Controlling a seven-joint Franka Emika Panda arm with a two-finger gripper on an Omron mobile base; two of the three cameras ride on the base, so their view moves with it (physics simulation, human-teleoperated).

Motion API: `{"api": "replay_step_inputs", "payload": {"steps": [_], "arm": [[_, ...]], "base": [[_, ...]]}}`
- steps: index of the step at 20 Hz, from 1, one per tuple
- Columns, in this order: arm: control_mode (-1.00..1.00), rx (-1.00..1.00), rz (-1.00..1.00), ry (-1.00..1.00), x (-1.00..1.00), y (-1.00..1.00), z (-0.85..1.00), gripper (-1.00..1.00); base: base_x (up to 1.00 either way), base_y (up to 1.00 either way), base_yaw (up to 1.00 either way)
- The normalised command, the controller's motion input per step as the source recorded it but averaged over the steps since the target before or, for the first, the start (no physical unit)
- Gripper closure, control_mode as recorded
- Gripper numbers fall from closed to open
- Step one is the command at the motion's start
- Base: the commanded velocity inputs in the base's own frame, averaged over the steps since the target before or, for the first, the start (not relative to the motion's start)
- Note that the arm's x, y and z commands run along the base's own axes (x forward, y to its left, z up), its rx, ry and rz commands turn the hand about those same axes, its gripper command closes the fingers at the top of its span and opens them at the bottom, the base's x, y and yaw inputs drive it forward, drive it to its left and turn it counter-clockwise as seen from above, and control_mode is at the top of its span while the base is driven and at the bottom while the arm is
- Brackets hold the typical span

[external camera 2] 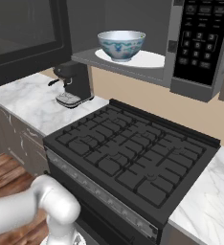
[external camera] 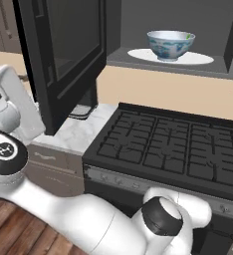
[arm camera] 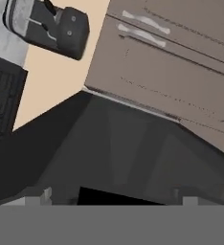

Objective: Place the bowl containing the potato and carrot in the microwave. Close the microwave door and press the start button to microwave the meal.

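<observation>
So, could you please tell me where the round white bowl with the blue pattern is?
It sits on the white turntable plate inside the open microwave, above the stove.

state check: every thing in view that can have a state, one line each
Wide dark microwave: cavity open, bowl inside.
Large black microwave door: swung wide open, not yet closed.
Round white bowl with blue pattern: upright on the turntable plate, a bit of green showing at its rim.
White round turntable plate: in the cavity, under the bowl.
Small black coffee machine: upright on the marble counter.
Tool: open, holding nothing.
</observation>
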Motion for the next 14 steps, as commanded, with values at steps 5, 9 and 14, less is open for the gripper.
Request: {"api": "replay_step_inputs", "payload": {"steps": [5, 9, 14], "arm": [[-1.00, 0.00, -0.35, -0.14, -0.20, -0.95, 0.00, -1.00], [-1.00, 0.00, -0.31, -0.18, -0.21, -1.00, 0.00, -1.00], [-1.00, 0.05, -0.25, -0.12, -0.07, -1.00, 0.01, -1.00]], "base": [[0.00, 0.00, 0.00], [0.00, 0.00, 0.00], [0.00, 0.00, 0.00]]}}
